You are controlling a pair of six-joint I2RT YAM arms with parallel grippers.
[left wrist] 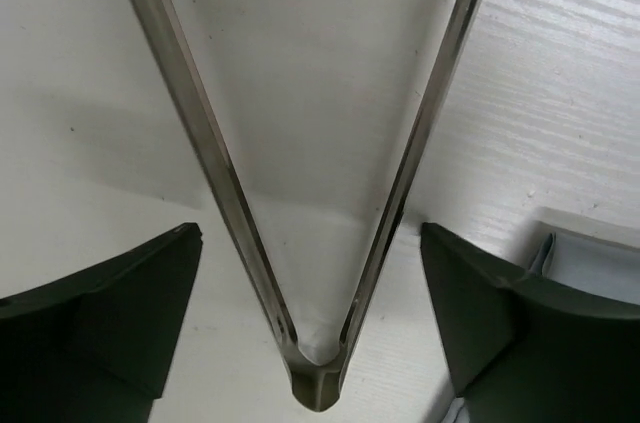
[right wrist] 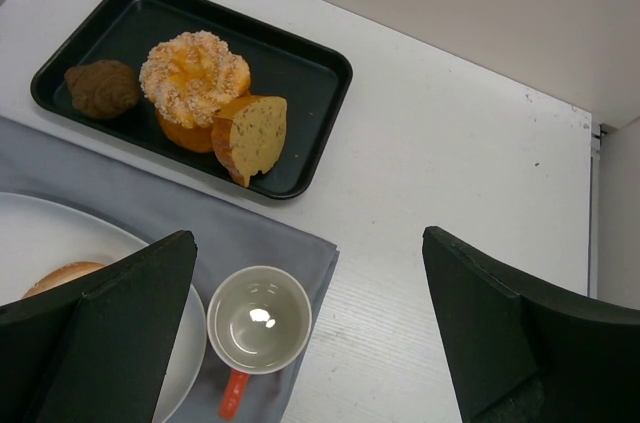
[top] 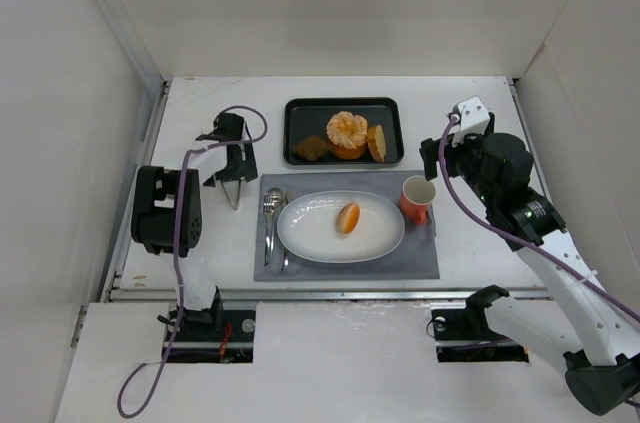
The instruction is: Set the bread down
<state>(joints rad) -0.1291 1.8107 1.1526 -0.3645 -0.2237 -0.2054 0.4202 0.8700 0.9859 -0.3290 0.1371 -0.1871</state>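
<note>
The bread (top: 348, 217), a small glossy golden-orange roll, lies on the white oval plate (top: 310, 233). In the right wrist view only its edge (right wrist: 60, 274) shows, beside my left finger. My right gripper (top: 438, 156) is open and empty, hovering above the table just right of the orange cup (top: 418, 197). In its own view the jaws (right wrist: 308, 243) stand wide apart over the cup (right wrist: 258, 320). My left gripper (top: 229, 151) is open, its fingers either side of metal tongs (left wrist: 318, 383) lying on the table without touching them.
A black tray (top: 300, 113) at the back holds a round segmented pastry (right wrist: 193, 73), a cut slice (right wrist: 252, 133) and a dark brown chunk (right wrist: 102, 89). A spoon and fork (top: 272, 223) lie on the grey mat (top: 420, 253) left of the plate. White walls enclose the table.
</note>
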